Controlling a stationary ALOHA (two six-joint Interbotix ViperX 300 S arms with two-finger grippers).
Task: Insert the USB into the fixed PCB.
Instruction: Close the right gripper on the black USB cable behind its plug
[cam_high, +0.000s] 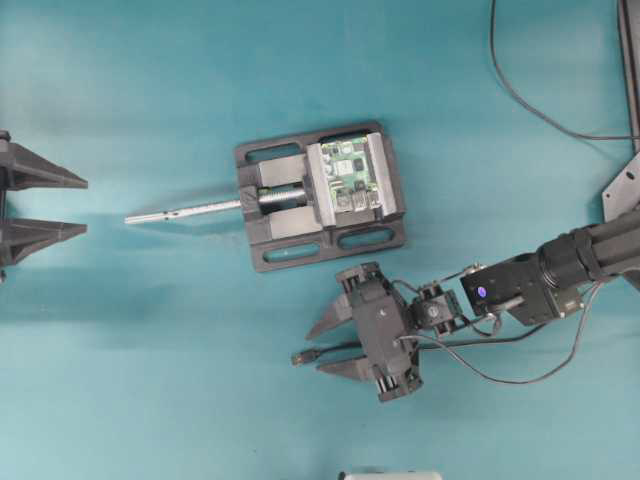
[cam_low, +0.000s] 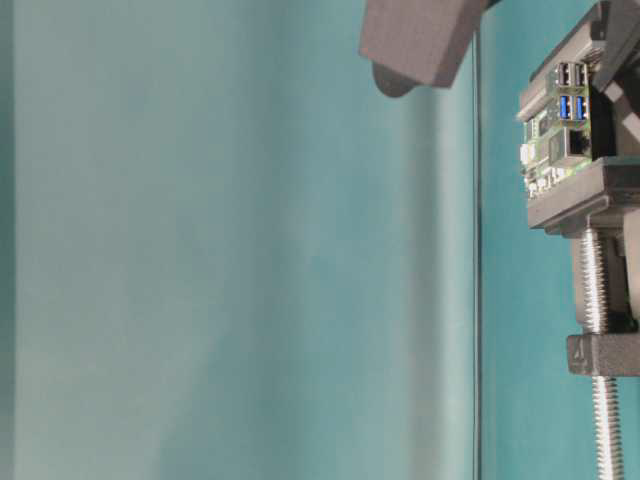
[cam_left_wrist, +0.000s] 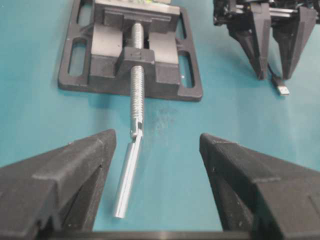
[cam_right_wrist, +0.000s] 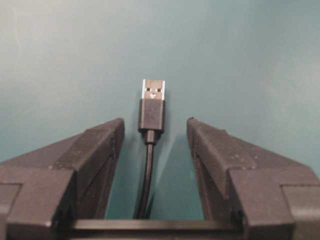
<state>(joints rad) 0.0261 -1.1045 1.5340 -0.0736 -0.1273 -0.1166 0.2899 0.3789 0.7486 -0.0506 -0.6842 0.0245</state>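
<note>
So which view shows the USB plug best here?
The right wrist view: the USB lies centered between the open fingers, metal tip clear. Overhead shows it tiny by the right gripper; the left wrist view shows only its tip, far off; the table-level view misses it.

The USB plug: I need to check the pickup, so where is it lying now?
In the overhead view the USB lies on the table, between the open right gripper's fingers, below the vise.

The view is rotated sideways. The fixed PCB (cam_low: 562, 120), green with silver and blue-faced connectors, sits clamped in the black vise (cam_low: 590, 195) at the right edge. The vise's silver threaded screw rod (cam_low: 600, 330) runs downward through a black block. A dark grey, blurred shape (cam_low: 420, 40) fills the top centre; what it is cannot be determined. The teal counter (cam_low: 230, 260) fills the rest.
</note>
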